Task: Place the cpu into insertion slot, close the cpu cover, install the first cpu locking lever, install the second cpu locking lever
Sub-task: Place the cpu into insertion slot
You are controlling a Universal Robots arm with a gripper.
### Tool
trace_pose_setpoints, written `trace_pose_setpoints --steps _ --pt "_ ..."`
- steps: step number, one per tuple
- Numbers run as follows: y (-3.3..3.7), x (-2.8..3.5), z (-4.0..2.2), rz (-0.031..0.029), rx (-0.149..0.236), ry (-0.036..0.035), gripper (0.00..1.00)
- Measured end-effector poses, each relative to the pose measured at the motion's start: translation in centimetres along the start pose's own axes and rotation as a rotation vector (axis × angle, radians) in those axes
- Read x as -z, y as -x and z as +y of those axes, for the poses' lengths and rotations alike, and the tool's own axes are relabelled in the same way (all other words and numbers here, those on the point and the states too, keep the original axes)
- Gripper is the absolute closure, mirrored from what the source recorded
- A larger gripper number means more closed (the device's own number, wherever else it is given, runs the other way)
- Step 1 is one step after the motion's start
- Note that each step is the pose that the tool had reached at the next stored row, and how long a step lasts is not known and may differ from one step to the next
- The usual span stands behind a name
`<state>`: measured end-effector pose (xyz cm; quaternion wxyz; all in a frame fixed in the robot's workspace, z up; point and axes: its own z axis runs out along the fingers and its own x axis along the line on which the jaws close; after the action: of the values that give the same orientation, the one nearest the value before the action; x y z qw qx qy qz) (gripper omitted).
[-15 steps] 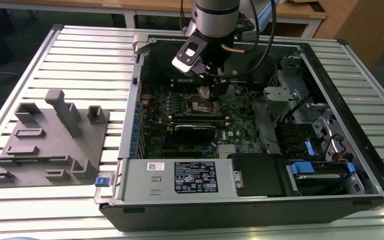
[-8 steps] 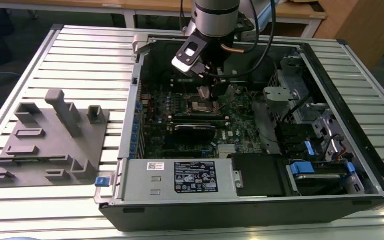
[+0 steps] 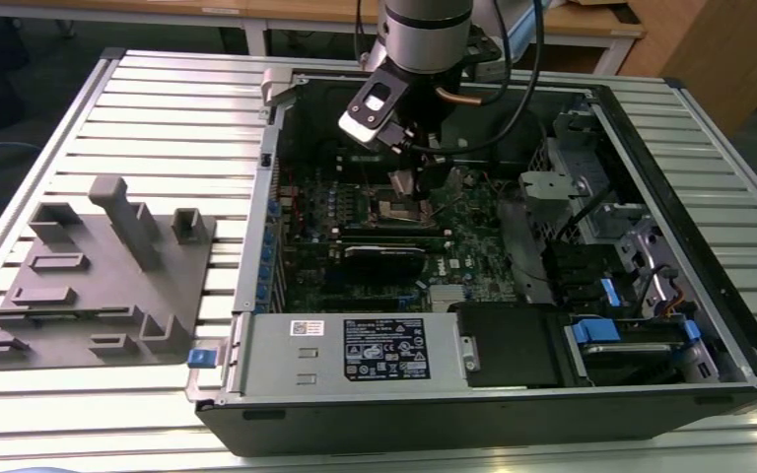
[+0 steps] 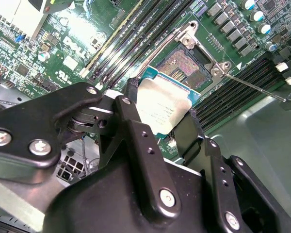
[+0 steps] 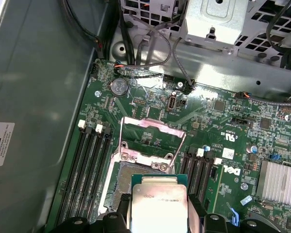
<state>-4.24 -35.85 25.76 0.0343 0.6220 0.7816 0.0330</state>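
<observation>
1. Holds the cpu (image 4: 167, 109) in the gripper (image 4: 162, 104), fingers narrowed onto two opposite edges, pale metal top showing in both wrist views.
2. Hangs inside the open computer case (image 3: 484, 424), near 12 o'clock of its interior in the exterior view, over the green board (image 3: 464, 232).
3. Finds the insertion slot (image 3: 398, 209) at about 6 o'clock of the fingertips in the exterior view: near, below, and not touching.
4. Shows the slot's dark pin field bare in the second wrist view, so reads as not yet seated, with the chip carried clear of the rim.
5. Leaves the cpu cover (image 5: 150, 124) flipped up and open, standing on the far side of the slot from the held chip in the first wrist view.
6. Shows one locking lever (image 4: 252, 86) as a thin rod swung out beside the socket, unlatched.
7. Judges the chip's edges visibly twisted from the slot's rim, and the chip face about level with the board.
</observation>
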Motion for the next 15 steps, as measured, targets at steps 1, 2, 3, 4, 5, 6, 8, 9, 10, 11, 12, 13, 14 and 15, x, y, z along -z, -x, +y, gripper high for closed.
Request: trace_pose_setpoints --steps 1,2,3,4,5,6,8,9,10,11,12,13,14,15 --pt "0.0 0.0 0.0 0.0 0.0 0.0 0.46" --pt "0.0 0.0 0.0 0.0 0.0 0.0 0.46" --pt "0.0 0.0 0.0 0.0 0.0 0.0 0.46" --pt "0.0 0.0 0.0 0.0 0.0 0.0 0.46" --pt "0.0 0.0 0.0 0.0 0.0 0.0 0.46" --pt "0.0 0.0 0.0 0.0 0.0 0.0 0.46" --pt "0.0 -0.01 0.0 -0.0008 -0.01 -0.0001 0.46" --pt "0.0 -0.02 0.0 -0.0019 -0.022 -0.0002 0.46" --pt "0.0 -0.02 0.0 -0.0036 -0.038 -0.0005 0.46" --pt "0.0 -0.02 0.0 -0.0052 -0.055 -0.0008 0.46" --pt "0.0 -0.03 0.0 -0.0069 -0.074 -0.001 0.46" --pt "0.0 -0.04 0.0 -0.0086 -0.092 -0.0012 0.46" --pt "0.0 -0.06 -0.01 -0.0103 -0.11 -0.0014 0.46" --pt "0.0 -0.07 -0.01 -0.012 -0.127 -0.0017 0.46"
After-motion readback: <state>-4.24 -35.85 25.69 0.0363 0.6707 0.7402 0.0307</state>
